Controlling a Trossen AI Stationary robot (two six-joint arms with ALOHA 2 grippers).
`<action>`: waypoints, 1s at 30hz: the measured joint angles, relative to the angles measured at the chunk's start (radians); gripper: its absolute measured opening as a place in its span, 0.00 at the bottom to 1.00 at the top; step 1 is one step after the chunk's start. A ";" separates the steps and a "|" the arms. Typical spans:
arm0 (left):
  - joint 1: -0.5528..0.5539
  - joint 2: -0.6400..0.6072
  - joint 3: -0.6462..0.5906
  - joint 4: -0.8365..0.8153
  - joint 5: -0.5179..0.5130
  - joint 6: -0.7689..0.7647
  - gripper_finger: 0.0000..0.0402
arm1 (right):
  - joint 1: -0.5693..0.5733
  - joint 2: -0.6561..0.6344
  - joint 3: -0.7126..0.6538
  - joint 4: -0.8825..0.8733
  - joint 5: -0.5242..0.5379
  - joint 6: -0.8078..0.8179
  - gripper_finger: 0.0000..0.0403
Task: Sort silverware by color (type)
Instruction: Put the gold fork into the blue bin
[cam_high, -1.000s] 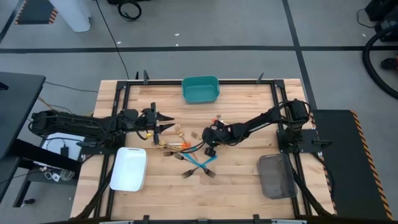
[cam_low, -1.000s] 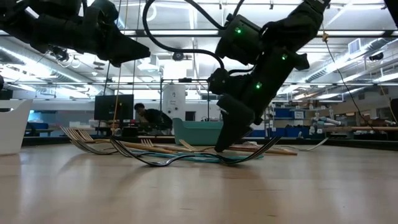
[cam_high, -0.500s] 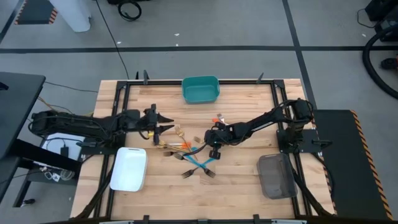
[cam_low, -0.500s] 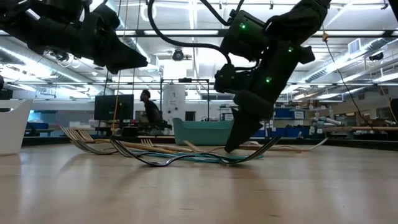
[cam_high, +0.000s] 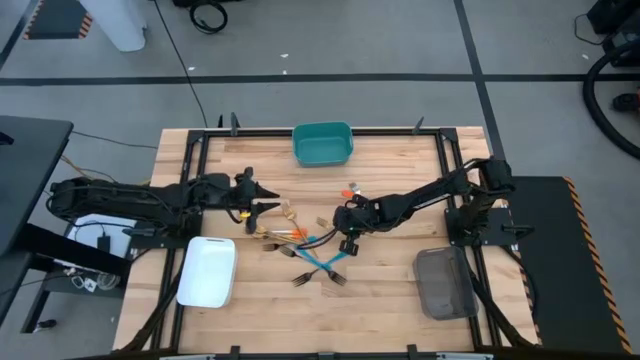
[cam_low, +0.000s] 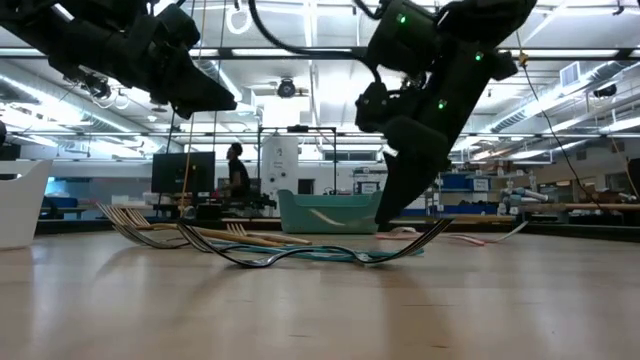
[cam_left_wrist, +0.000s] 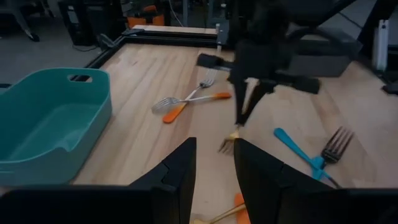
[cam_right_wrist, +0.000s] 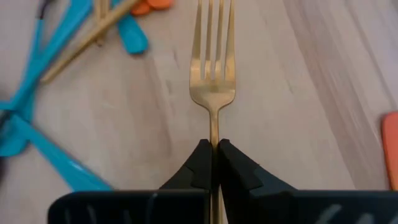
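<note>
My right gripper (cam_high: 346, 228) hangs over the middle of the table, shut on a gold fork (cam_right_wrist: 213, 74). Just to its left lies the pile of silverware (cam_high: 300, 245): gold, blue-handled and orange-handled pieces crossing one another on the wood. Two orange-handled forks (cam_left_wrist: 186, 102) lie crossed toward the far side, and two blue forks lie crossed in the pile. My left gripper (cam_left_wrist: 214, 165) hovers open above the table's left part, pointing at the pile, with nothing between its fingers. My right gripper pinches the gold fork's slim handle (cam_right_wrist: 214, 142), just behind the head, between its two fingertips. The fingers slant down from the table's right side and run along the handle. The fork sticks out past the fingertips, tines (cam_left_wrist: 227, 144) lowest and close above the wood.
A teal tray (cam_high: 322, 143) stands at the far edge, a white tray (cam_high: 207, 271) at the near left and a grey tray (cam_high: 443, 282) at the near right. Bare wood lies between the pile and the near edge.
My right gripper has risen from the table and drifted a little toward the right edge, staying shut; the gold fork has come up with it, away from the pile. My left gripper has tipped slightly downward in place.
</note>
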 joint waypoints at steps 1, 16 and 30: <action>0.000 0.000 0.000 0.000 -0.010 0.006 0.29 | 0.005 -0.007 0.000 -0.003 0.003 0.003 0.04; 0.039 0.000 0.000 0.054 -0.047 0.053 0.29 | 0.044 -0.049 0.001 -0.039 0.062 0.110 0.04; 0.122 0.000 0.000 0.071 0.031 0.053 0.29 | 0.017 -0.067 0.002 0.002 0.163 -0.225 0.05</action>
